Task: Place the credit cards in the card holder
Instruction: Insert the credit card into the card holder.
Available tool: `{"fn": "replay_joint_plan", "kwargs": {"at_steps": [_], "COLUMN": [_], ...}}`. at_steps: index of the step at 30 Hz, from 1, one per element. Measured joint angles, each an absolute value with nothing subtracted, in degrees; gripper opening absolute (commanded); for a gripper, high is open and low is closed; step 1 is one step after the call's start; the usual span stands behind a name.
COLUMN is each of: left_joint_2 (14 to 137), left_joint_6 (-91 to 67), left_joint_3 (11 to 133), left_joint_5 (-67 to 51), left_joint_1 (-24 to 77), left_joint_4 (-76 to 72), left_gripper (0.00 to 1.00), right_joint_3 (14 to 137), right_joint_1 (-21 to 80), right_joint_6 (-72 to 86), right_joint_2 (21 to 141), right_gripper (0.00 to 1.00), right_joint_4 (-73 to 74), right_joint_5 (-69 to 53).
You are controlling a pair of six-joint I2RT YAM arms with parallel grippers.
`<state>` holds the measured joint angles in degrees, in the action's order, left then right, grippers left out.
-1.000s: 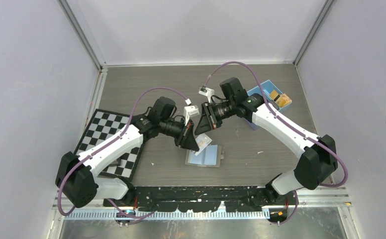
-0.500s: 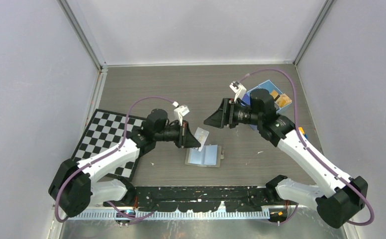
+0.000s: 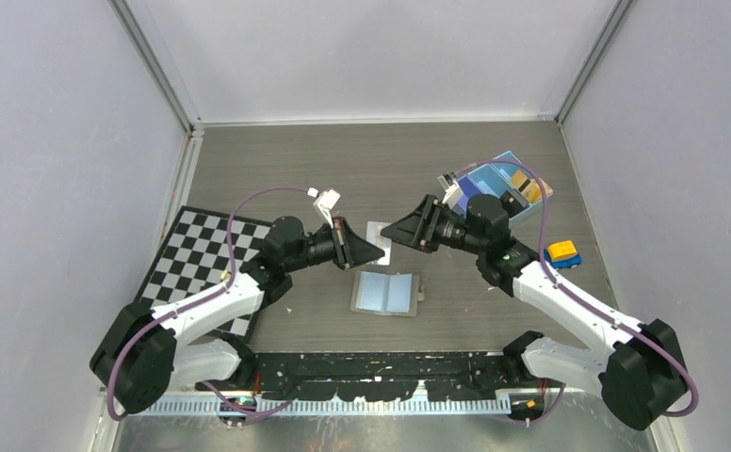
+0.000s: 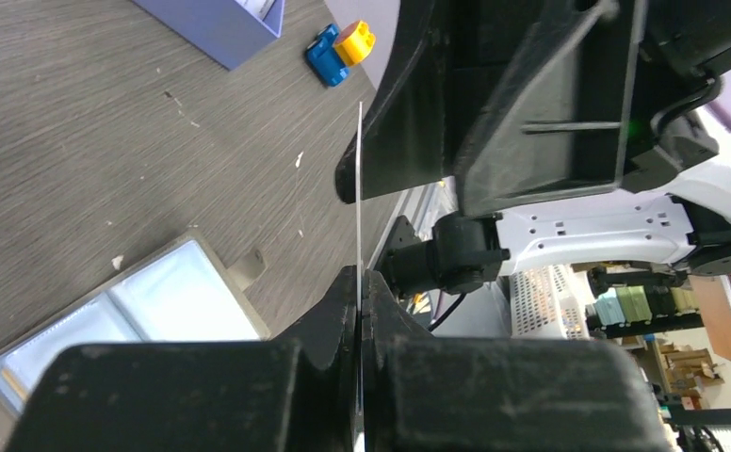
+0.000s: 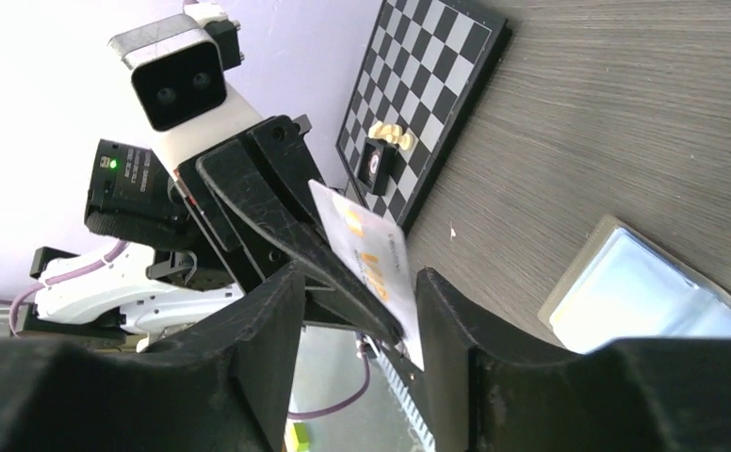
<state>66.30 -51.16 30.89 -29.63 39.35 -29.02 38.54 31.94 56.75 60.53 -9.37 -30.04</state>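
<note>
My left gripper (image 3: 369,250) is shut on a whitish credit card (image 3: 379,237) with orange lettering and holds it in the air beyond the card holder. In the left wrist view the card (image 4: 358,188) shows edge-on between the shut jaws. My right gripper (image 3: 392,232) is open and faces the left one; in the right wrist view the card (image 5: 373,256) lies between its spread fingers (image 5: 269,330), close to the right one. The card holder (image 3: 387,294) lies open on the table, pale blue side up. It also shows in the left wrist view (image 4: 145,311) and the right wrist view (image 5: 640,292).
A blue tray (image 3: 494,179) at the back right holds orange cards (image 3: 529,191). A yellow and blue toy (image 3: 562,252) lies to the right. A checkerboard (image 3: 202,264) with small pieces (image 5: 381,155) lies at the left.
My left gripper has carried the card away from the holder. My right gripper has come in around the card's free end.
</note>
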Motion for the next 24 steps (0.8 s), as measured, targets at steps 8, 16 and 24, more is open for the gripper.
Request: {"fn": "replay_joint_plan", "kwargs": {"at_steps": [8, 16, 24], "left_joint_2": [66.4, 66.9, 70.6], "left_joint_6": [-53.3, -54.7, -42.6], "left_joint_3": [30.9, 31.2, 39.6], "left_joint_5": [-30.5, -30.6, -21.5], "left_joint_1": [39.4, 38.9, 39.4], "left_joint_4": [-32.8, -31.0, -4.4], "left_gripper": [0.00, 0.52, 0.68], "right_joint_3": [38.2, 36.6, 36.4], "right_joint_1": [33.6, 33.6, 33.8], "right_joint_6": [60.1, 58.5, 56.1], "right_joint_2": [65.3, 63.4, 61.5], "right_gripper": [0.18, 0.01, 0.01], "right_joint_4": [-16.2, -16.4, -0.3], "right_joint_5": [-29.7, -27.5, -14.5]}}
